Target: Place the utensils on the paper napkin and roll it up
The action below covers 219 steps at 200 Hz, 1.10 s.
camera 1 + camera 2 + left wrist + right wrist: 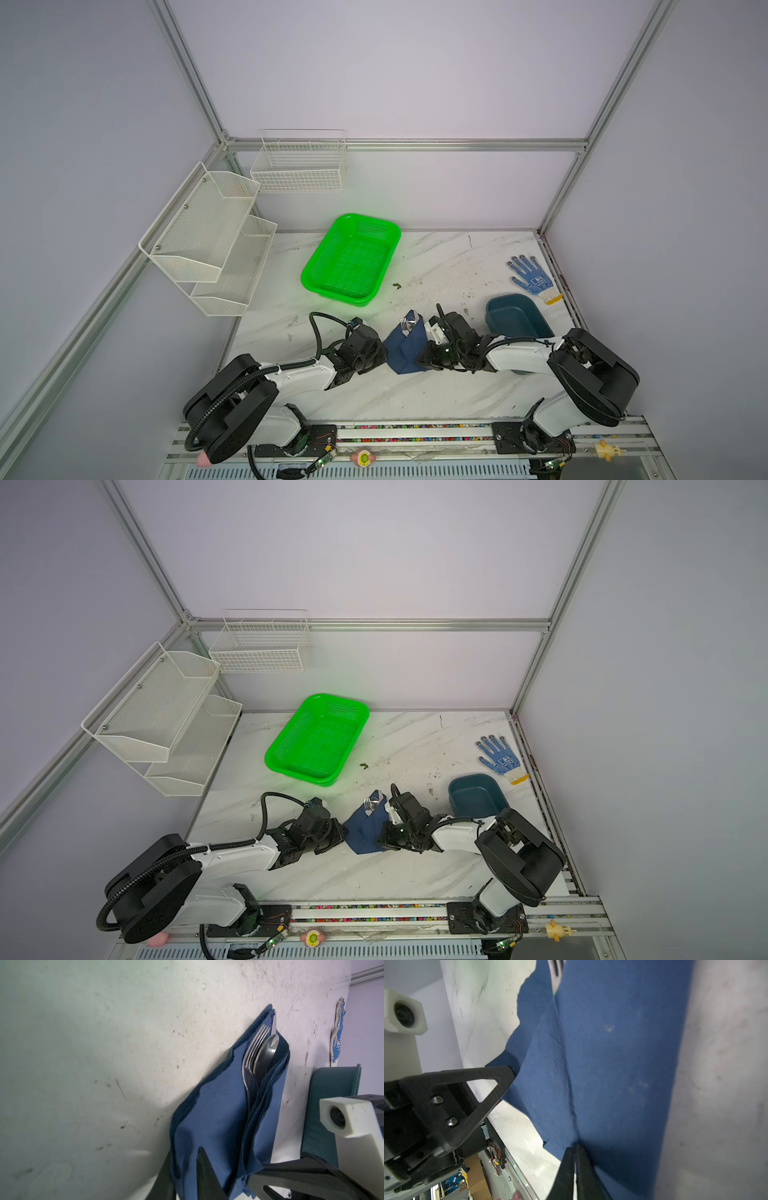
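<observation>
Paper napkin (pixel 402 353) lies near-centre on the marble table (pixel 415 395), between both arms, folded over the utensils (pixel 407 325). Fork (pixel 256 1043) and spoon (pixel 268 1051) heads poke out its far end. Left gripper (pixel 184 1155): jaws closed on the napkin's left flap. Right gripper (pixel 576 1145): jaws together, pinching the right flap. Teal tray (pixel 519 316) is to the right, near.

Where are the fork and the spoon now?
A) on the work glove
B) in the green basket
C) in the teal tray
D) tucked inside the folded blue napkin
D: the heads of the fork and spoon stick out of the folded blue napkin.
</observation>
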{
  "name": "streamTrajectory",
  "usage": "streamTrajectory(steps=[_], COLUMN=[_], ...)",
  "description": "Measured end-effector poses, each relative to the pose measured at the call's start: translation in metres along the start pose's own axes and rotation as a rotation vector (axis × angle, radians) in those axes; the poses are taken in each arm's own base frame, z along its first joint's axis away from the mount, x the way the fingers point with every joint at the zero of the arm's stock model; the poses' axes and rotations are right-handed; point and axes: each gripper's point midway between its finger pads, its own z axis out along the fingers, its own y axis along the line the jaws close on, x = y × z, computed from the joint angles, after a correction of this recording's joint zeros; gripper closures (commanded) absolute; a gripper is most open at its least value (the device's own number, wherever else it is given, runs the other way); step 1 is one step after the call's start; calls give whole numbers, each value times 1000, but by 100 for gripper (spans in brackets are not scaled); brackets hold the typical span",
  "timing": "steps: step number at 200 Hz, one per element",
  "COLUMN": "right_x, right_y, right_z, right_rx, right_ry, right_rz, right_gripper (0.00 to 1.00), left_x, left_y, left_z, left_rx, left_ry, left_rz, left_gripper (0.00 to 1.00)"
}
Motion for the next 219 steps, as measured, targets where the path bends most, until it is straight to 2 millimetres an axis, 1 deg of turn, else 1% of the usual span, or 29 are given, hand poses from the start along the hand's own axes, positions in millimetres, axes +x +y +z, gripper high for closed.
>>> streamTrajectory(steps=[22, 45, 88, 126, 165, 219], right_x=[2, 3, 3, 2, 1, 0], right_y=[2, 3, 1, 0, 0, 1], right_z=[0, 0, 2, 2, 3, 4], right_rx=[-17, -21, -18, -15, -14, -18], right_ry=[8, 12, 13, 11, 6, 4], right_rz=[-4, -6, -5, -3, -4, -5], right_gripper=[89, 89, 89, 90, 90, 90], left_x=[-1, -3, -4, -2, 0, -1], left_y=[-3, -10, -20, -24, -35, -67], left_z=[-1, -6, -12, -15, -21, -29], left_rx=[14, 41, 81, 100, 132, 180], left_ry=[-2, -10, -7, 6, 8, 5], left_rz=[2, 14, 49, 83, 137, 197], left_gripper=[94, 96, 99, 100, 100, 100])
